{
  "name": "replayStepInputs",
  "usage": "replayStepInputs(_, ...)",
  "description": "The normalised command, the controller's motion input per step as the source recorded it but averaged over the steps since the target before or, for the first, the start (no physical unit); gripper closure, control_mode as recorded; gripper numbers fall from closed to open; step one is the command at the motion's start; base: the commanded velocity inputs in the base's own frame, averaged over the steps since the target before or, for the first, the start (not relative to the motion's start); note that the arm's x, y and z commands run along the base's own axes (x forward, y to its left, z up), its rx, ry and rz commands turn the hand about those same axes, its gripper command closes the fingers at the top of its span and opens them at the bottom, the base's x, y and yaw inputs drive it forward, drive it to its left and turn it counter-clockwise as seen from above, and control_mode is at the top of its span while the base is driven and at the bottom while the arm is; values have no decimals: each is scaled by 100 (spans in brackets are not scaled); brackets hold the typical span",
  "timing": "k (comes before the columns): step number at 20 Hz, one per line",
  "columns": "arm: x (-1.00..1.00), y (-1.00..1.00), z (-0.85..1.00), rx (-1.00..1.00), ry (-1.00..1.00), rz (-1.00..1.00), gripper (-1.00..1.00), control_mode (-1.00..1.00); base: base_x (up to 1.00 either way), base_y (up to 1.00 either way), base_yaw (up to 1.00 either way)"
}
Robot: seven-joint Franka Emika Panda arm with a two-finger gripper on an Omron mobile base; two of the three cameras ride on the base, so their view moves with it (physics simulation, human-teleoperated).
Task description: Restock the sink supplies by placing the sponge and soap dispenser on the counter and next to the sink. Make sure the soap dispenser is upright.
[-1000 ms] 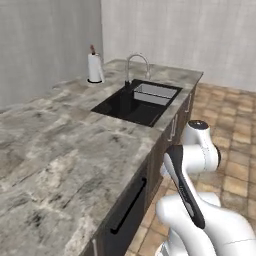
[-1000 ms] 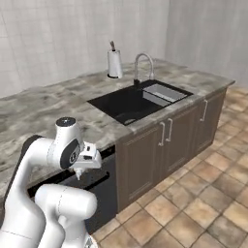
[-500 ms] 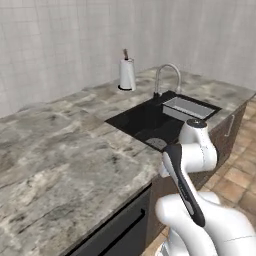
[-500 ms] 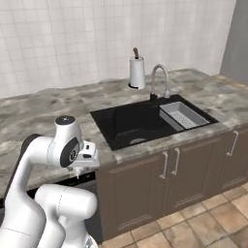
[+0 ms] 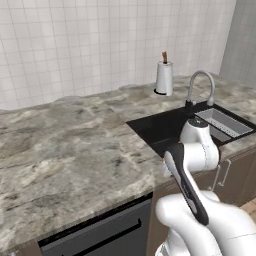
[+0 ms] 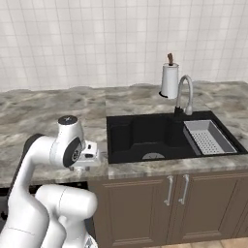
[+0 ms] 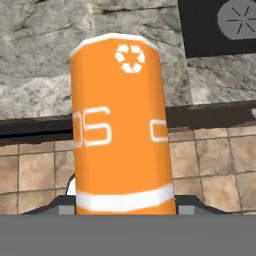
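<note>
Hand view puts the soap dispenser (image 7: 120, 125) right up against my camera: an orange cylinder with white bands, a white recycling mark and white lettering, standing between the two dark finger tips, whose corners I can just make out at either side of its base. From that I read the hand (image 7: 122, 207) as closed on the bottle and holding it. Behind the bottle I see the marbled desk (image 7: 45, 60) edge, a strip of dark cabinet front and brown floor tiles (image 7: 215, 165), with a corner of the black sink (image 7: 220, 25) and its round drain at the upper right. From the right base view, I see the arm folded low in front of the desk (image 6: 48, 114), its wrist at the front edge just left of the sink (image 6: 145, 133); I cannot make out the bottle from there. A grey rack (image 6: 208, 138) sits in the right part of the basin, the chrome faucet (image 6: 184, 94) curves over the back rim, and a white paper-towel roll (image 6: 169, 80) stands behind it by the tiled wall. In the left base view the arm's wrist covers the desk (image 5: 65, 150) edge near the sink (image 5: 165, 127).
</note>
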Motion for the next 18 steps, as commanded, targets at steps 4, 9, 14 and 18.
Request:
replayStepInputs(4,68,3,3,0,0,54,100,-100,0,0,0)
replayStepInputs(9,89,21,20,-9,3,47,100,-100,0,0,0)
replayStepInputs(14,94,27,29,-21,9,37,100,-100,0,0,0)
replayStepInputs(18,100,4,11,-32,17,27,100,-100,0,0,0)
